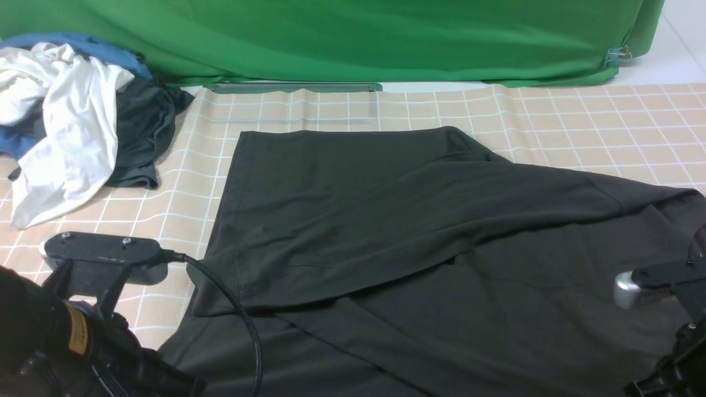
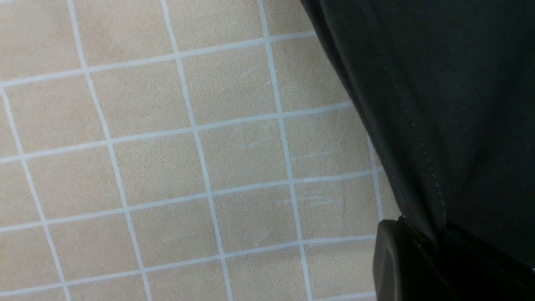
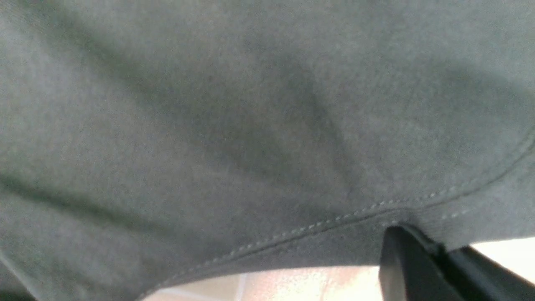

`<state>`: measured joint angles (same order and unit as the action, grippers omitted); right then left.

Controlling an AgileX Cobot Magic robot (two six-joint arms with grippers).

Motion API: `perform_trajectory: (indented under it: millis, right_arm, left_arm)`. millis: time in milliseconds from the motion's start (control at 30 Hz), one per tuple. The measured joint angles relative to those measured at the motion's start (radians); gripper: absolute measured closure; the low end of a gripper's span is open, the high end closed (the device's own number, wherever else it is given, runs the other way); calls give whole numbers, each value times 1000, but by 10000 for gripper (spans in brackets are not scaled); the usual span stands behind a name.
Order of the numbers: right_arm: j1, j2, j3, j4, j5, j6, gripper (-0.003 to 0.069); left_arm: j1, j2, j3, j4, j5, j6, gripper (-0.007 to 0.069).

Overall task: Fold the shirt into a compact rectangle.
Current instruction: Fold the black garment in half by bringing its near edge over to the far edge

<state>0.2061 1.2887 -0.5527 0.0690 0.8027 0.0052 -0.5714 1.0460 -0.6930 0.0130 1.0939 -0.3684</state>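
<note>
The black shirt [image 1: 419,220] lies spread over the checked tablecloth, one side folded across its middle as a big slanted flap. No logo shows. My left gripper [image 2: 434,244] is shut on the shirt's stitched side edge [image 2: 422,159], the cloth pinched between its dark fingers [image 2: 397,263]. My right gripper [image 3: 441,251] is shut on a hemmed edge [image 3: 317,228] of the shirt, which hangs lifted just above the table. In the front view, both grippers' jaws are hidden below the wrists, with the left arm [image 1: 83,331] near the shirt's lower left and the right arm [image 1: 678,298] at its right edge.
A heap of white [image 1: 60,110], blue and dark grey clothes [image 1: 143,127] lies at the table's far left. A green backdrop [image 1: 353,38] hangs along the back. The beige checked tablecloth [image 1: 579,116] shows around the shirt.
</note>
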Motion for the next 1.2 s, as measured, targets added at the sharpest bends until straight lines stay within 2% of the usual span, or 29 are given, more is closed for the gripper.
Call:
perform_trajectory:
  millis: [167, 233, 367, 567, 733, 933, 1067, 1200]
  right_arm:
    - [0, -3, -11, 0, 20, 2, 610]
    - [0, -3, -46, -1, 47, 2, 610]
    - [0, -1, -134, -8, 95, -5, 610]
    - [0, 46, -279, -12, 144, -5, 610]
    - [0, 188, -455, -25, 168, -29, 610]
    - [-64, 404, -689, -30, 175, -35, 610]
    - [-118, 525, -858, -24, 174, -35, 610]
    - [-131, 633, -992, -23, 174, -36, 608]
  left_arm:
    - [-1, 0, -10, 33, -2, -26, 592]
    - [6, 8, -44, 82, -7, -74, 592]
    - [76, 50, -107, 86, -43, -84, 592]
    - [227, 173, -227, 5, -116, 13, 592]
    - [355, 354, -386, -81, -153, 124, 592]
    - [425, 589, -613, -106, -167, 165, 592]
    - [440, 732, -770, -112, -167, 167, 592]
    - [440, 838, -884, -113, -165, 167, 592]
